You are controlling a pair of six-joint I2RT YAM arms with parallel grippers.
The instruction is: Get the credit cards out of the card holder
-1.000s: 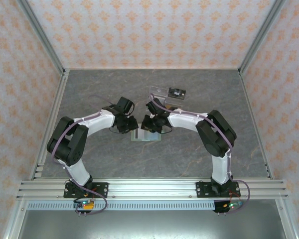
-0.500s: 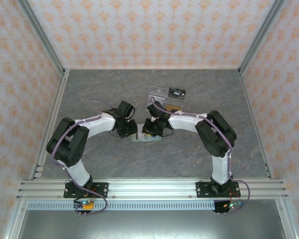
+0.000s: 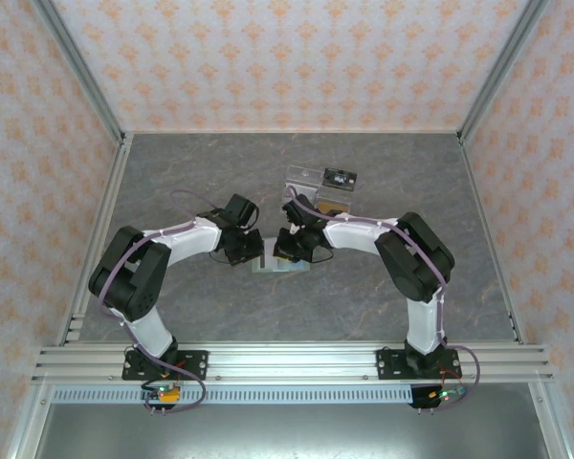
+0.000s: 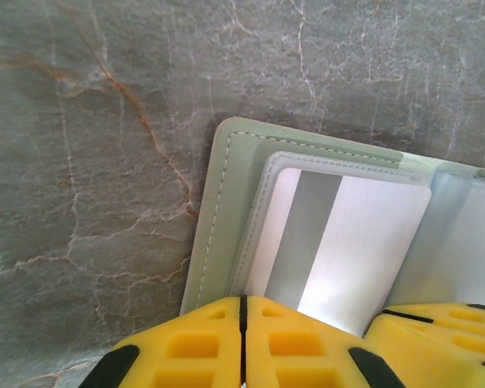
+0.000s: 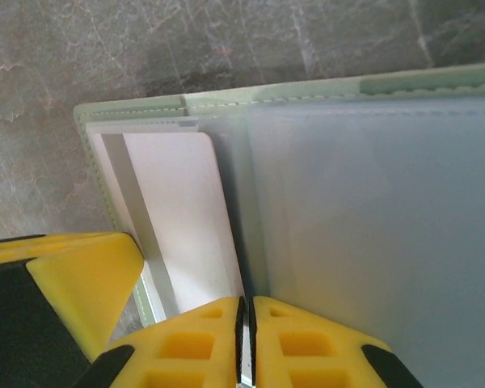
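Quick update from us: over the last second the left pincer point(image 4: 242, 323) has gone from a small gap to fully pinched, and both arms have crept down and toward the near edge of the table; the right pincer point(image 5: 244, 339) narrowed a touch too; we read that as the grab on the first card starting, with nothing pulled out yet. The holder lies open and flat on the table point(image 3: 172, 182), about midway between the left and right edges and a bit closer to the near edge than the far one. Left pincer: fingers closed flush together, sitting at the near edge of the holder where a white card with a grey stripe point(image 4: 347, 242) rests in its clear sleeve; whether it actually has the card's edge, we can't tell. Right pincer: also all but closed, with a thin pale sliver between the tips, sleeve or card we can't say; the same grey-striped white card point(image 5: 182, 210) sits in the pocket just beside it. So the card still looks fully seated.
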